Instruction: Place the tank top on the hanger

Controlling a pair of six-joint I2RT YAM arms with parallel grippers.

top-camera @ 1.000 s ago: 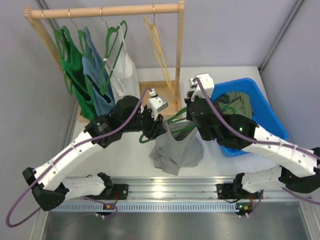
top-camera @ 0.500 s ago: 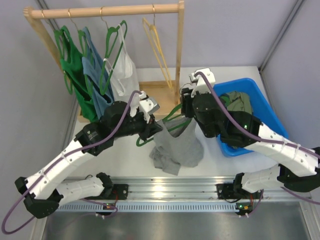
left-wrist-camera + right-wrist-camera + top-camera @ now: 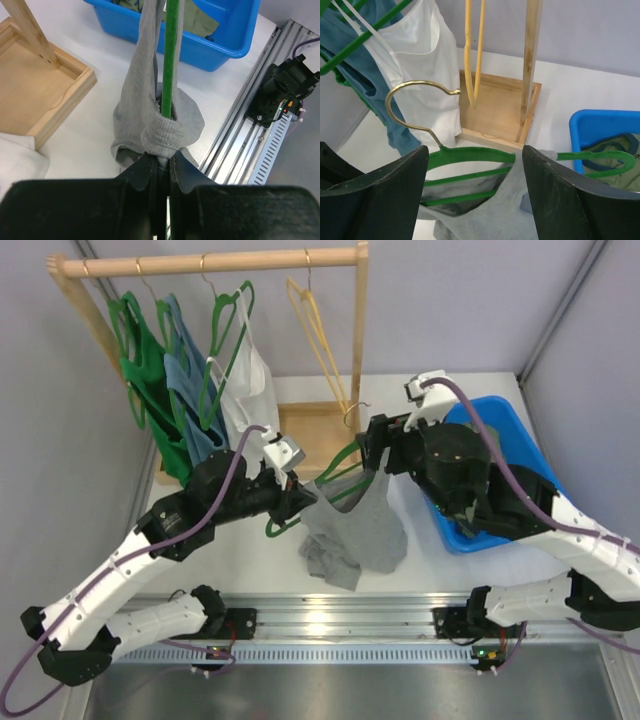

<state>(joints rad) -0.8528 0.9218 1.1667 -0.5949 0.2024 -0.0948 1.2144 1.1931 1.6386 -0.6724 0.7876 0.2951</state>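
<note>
The green hanger (image 3: pixel 340 466) hangs tilted above the table, its metal hook (image 3: pixel 356 411) pointing toward the rack. The grey tank top (image 3: pixel 356 530) droops from it, with one strap over the hanger's right arm (image 3: pixel 532 156) and the hem bunched on the table. My left gripper (image 3: pixel 291 502) is shut on the hanger's left end together with a roll of the grey knit (image 3: pixel 162 135). Just right of the hanger's top, my right gripper (image 3: pixel 376 448) is open. Its fingers (image 3: pixel 395 190) stand wide on either side of the hanger (image 3: pixel 470 155) without touching it.
A wooden rack (image 3: pixel 358 350) stands at the back, holding green, blue and white tops and a yellow hanger (image 3: pixel 318 335). Its tray base (image 3: pixel 312 430) lies behind the hanger. At the right, a blue bin (image 3: pixel 510 420) holds an olive garment. A metal rail (image 3: pixel 340 615) runs along the near edge.
My right gripper has opened, let go of the hanger and moved up. The left gripper closed on the hanger end and fabric and shifted left, and the hook swung up into view.
</note>
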